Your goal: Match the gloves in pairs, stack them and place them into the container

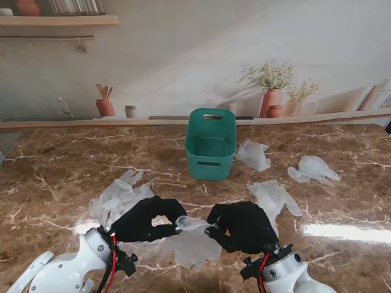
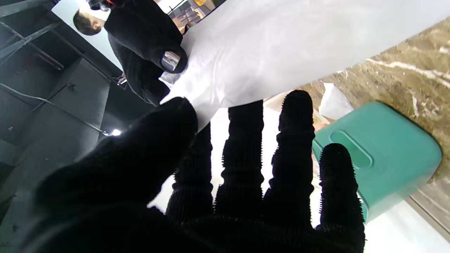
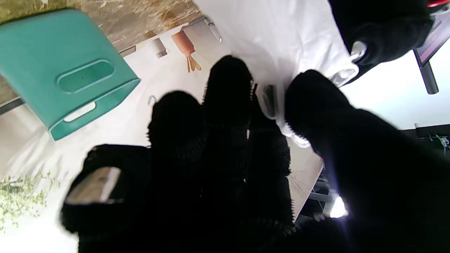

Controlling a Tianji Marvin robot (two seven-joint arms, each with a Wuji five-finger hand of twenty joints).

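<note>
Both my black-gloved hands pinch one translucent white glove (image 1: 192,239) between them, lifted near the table's front. My left hand (image 1: 145,220) grips its left edge and my right hand (image 1: 244,224) grips its right edge. The left wrist view shows the glove (image 2: 281,45) held by my left thumb (image 2: 165,133), with the right hand (image 2: 144,42) across from it. In the right wrist view the glove (image 3: 281,38) is pinched by my right hand (image 3: 267,116). The green container (image 1: 211,145) stands open farther from me at the centre. More white gloves lie on the left (image 1: 119,195) and right (image 1: 275,198).
Two further gloves lie right of the container (image 1: 253,154) and at the far right (image 1: 313,169). The marble table (image 1: 61,165) ends at a wall ledge with pots behind it. The container also shows in the wrist views (image 2: 383,158) (image 3: 59,66).
</note>
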